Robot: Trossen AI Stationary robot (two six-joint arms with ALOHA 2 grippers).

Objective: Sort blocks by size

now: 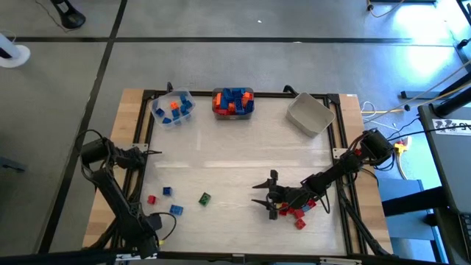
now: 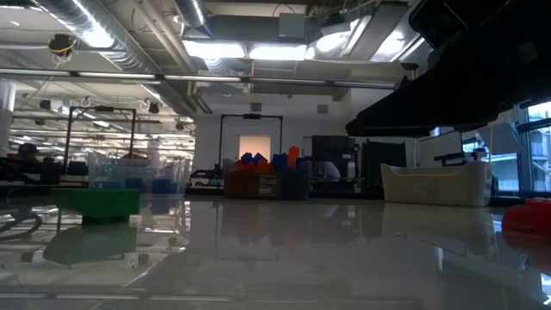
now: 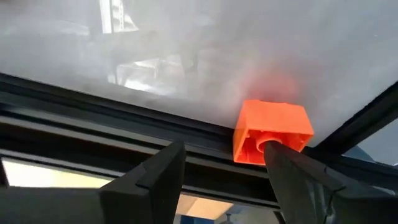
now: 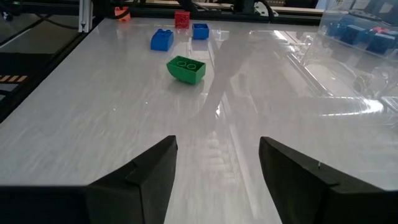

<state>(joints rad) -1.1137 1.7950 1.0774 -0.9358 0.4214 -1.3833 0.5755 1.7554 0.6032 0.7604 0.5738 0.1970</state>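
My left gripper point(image 1: 153, 152) point(image 3: 217, 168) is at the table's left rail, open, tilted down over an orange block point(image 3: 273, 129) that lies on its side by the dark rail. My right gripper point(image 1: 263, 191) point(image 4: 217, 168) stands open low over the table's near right part, with nothing between its fingers. Ahead of it a green block point(image 4: 186, 68) point(image 1: 204, 198), two blue blocks point(image 4: 161, 40) point(image 4: 200, 30) and a red block point(image 4: 181, 18) rest on the tabletop. A few red blocks point(image 1: 296, 214) lie under the right arm. My left gripper meets the orange block with one fingertip point(image 3: 278, 155) only, at the round tube in the block's hollow underside point(image 3: 256, 144). The other finger point(image 3: 165, 171) stands well apart from it. The fingers slant down from above. The block lies beside the rail.
At the far edge stand a clear bin point(image 1: 173, 108) with blue and orange blocks, a bin point(image 1: 233, 102) heaped with blue, red and orange blocks, and a grey bin point(image 1: 310, 114). A dark frame rail point(image 1: 144, 136) borders the table.
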